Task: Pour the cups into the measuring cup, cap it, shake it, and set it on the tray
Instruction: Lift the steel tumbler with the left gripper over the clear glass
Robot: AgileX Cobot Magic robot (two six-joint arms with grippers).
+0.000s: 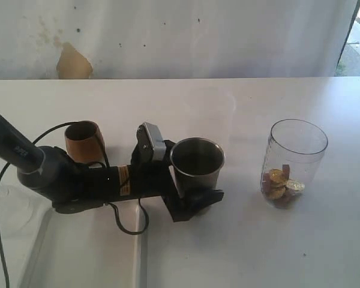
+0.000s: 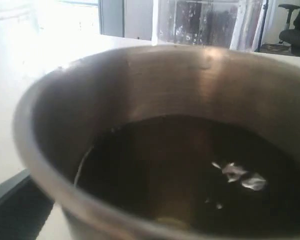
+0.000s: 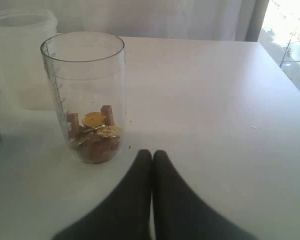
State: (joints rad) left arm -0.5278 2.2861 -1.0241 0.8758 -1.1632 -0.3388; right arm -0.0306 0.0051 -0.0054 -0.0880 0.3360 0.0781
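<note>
- Left gripper (image 1: pixel 195 199) is being held spread about the steel tumbler (image 1: pixel 197 162), at the middle of the desk (image 1: pixel 246 102)
- Right gripper (image 3: pixel 151 157) is being held clenched, empty, near the measuring cup (image 1: pixel 293 162) by the right edge
- The steel tumbler risks being toppled: jaws set low

The left arm (image 1: pixel 78 180) hides the base of the steel tumbler (image 1: pixel 197 162) and the wooden cup's (image 1: pixel 83 139) lower part; the tray (image 1: pixel 84 252) is cut off by the exterior view's bottom edge.
</note>
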